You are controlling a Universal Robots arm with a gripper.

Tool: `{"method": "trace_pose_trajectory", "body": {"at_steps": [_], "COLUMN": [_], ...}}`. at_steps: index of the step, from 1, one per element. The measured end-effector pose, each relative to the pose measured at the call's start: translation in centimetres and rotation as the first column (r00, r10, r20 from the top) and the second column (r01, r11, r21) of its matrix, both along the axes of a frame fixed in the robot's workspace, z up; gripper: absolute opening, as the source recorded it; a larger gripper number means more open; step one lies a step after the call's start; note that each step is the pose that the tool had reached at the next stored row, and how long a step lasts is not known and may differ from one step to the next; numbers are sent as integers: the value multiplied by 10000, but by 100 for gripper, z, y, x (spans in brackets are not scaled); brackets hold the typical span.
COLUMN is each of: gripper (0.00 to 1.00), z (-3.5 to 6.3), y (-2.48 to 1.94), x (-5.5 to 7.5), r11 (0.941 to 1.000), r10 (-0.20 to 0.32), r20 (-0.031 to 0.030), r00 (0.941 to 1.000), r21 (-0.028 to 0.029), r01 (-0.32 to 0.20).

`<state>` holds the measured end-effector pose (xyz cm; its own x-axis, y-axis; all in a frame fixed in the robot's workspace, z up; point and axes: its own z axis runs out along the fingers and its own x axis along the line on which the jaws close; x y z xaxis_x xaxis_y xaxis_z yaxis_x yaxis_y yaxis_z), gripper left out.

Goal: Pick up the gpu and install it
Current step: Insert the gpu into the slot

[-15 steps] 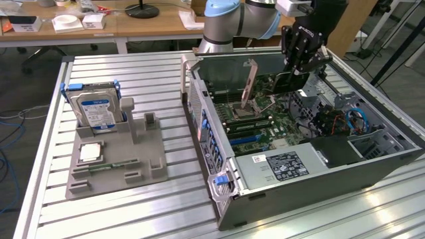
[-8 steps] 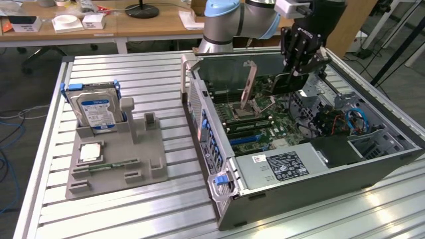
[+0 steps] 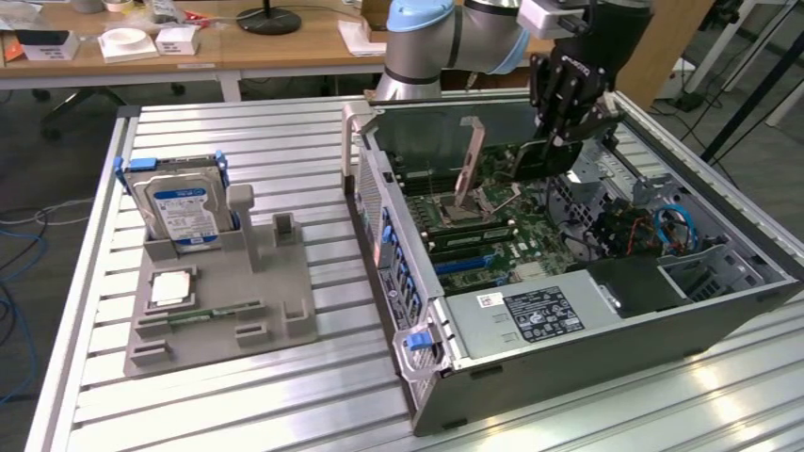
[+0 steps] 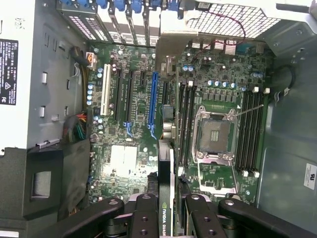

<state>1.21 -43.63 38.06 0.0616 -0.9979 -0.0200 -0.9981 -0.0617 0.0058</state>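
The gpu (image 3: 538, 158) is a black card with a long silver bracket (image 3: 474, 165) at one end. It hangs upright over the open computer case (image 3: 415, 282), above the motherboard (image 3: 496, 245). My gripper (image 3: 571, 132) is shut on the card's upper edge. In the wrist view the gpu (image 4: 166, 183) appears edge-on between my black fingers (image 4: 144, 215), and the gripper (image 4: 167, 218) clamps it from both sides. Below the card lie the motherboard's blue slot (image 4: 152, 104), a white slot (image 4: 105, 94) and the bare processor socket (image 4: 215, 134).
On the exterior view's left, a grey fixture (image 3: 282, 301) holds an upright silver hard drive (image 3: 186, 207), a processor (image 3: 169, 287) and a memory stick (image 3: 207, 315). The power supply (image 3: 540, 313) fills the case's near end. Cables and a drive cage (image 3: 672, 231) crowd its right side.
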Motion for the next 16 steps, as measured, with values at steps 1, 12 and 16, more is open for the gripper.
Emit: {"method": "trace_pose_trajectory", "body": {"at_steps": [1, 12, 16], "gripper": [26, 26, 26], "z": [-4, -48, -62], "y": [0, 2, 2], "x": [-1, -7, -9], "r11": [10000, 10000, 10000], "r10": [-1, -5, -7], "r20": [1, 13, 16], "r00": [10000, 10000, 10000], "r21": [0, -1, -1], "r01": [1, 5, 7]}}
